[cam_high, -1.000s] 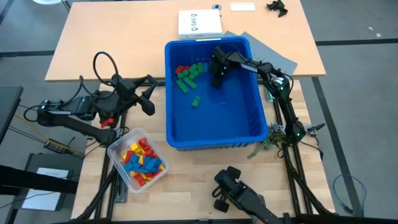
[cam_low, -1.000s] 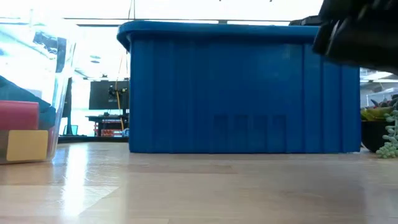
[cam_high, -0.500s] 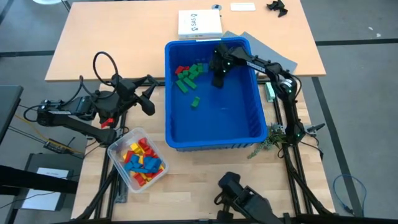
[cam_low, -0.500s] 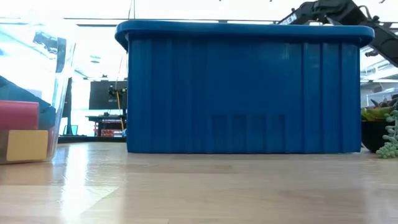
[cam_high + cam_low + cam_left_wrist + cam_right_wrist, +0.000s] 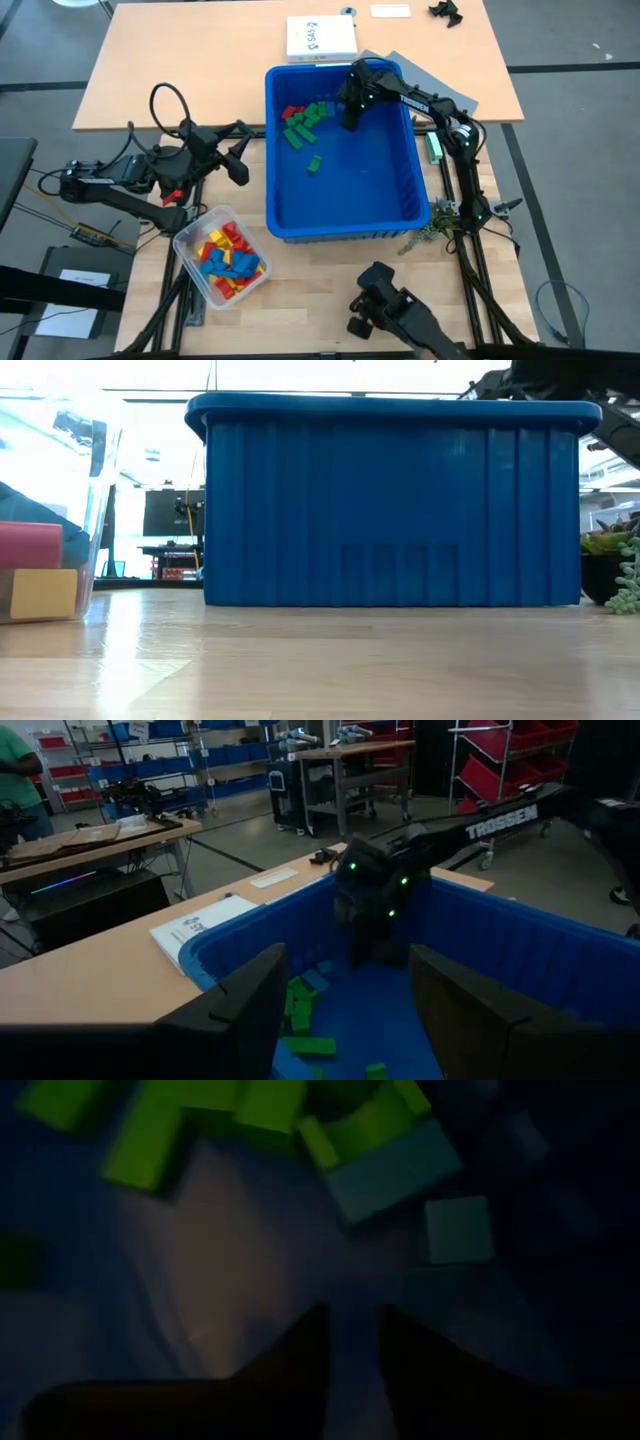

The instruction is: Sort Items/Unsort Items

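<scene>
Standing on a light wooden table, a big blue bin takes the middle of the surface. Inside it, at the far left corner, lie green blocks with some red blocks beside them, and one more green block lies apart, nearer the middle. The right gripper hangs inside the bin, just beside this pile; its fingers stand slightly apart with only a narrow gap and they pinch nothing. Below them the bin floor shows two pale blue blocks touching the green ones.

The left gripper waits outside the bin at its left side, fingers spread and empty. Near the front left of the table stands a clear tub full of red, yellow and blue blocks. A white box lies behind the bin.

Beyond the table, the room has shelves with blue and red bins, workbenches, and a person at the far edge.
</scene>
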Available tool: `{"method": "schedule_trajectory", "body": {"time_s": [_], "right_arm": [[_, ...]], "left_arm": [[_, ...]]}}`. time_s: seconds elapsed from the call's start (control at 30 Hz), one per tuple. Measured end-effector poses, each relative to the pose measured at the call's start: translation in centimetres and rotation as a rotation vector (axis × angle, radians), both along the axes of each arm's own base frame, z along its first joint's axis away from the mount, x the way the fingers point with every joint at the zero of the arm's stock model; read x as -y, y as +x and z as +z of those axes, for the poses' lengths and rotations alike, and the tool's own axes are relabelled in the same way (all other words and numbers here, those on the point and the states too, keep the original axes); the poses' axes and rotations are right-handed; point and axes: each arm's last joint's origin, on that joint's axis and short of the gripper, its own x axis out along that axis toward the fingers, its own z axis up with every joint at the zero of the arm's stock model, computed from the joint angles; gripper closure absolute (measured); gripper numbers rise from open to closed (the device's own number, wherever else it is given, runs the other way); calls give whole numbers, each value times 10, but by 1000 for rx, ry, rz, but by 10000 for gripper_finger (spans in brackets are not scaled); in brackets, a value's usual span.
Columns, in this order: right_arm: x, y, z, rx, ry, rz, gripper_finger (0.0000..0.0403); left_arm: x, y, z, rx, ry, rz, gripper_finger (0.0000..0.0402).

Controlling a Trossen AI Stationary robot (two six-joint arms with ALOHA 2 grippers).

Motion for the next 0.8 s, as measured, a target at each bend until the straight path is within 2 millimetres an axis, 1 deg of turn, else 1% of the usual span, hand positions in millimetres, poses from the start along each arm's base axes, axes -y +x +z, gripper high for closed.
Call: {"method": "schedule_trajectory", "body": {"time_s": [0.1,0.2,0.3,0.4,0.47,0.57,0.67,0.8], "right_arm": [[13,1,-17,11,-11,-18,260],[21,3,-28,24,-34,-34,201],[25,4,-30,33,-77,-52,151],[27,4,-32,42,-96,-96,116],[28,2,-35,44,-97,-164,104],[27,2,-46,44,-120,-254,101],[27,1,-59,88,-136,-346,113],[25,0,-76,176,-159,-378,133]], "left_arm": [[0,0,0,-1,0,0,183],[0,0,0,-1,0,0,183],[0,0,0,-1,0,0,183],[0,0,0,0,0,0,183],[0,0,0,-1,0,0,183],[0,0,0,-1,0,0,183],[0,0,0,1,0,0,183],[0,0,0,0,0,0,183]]}}
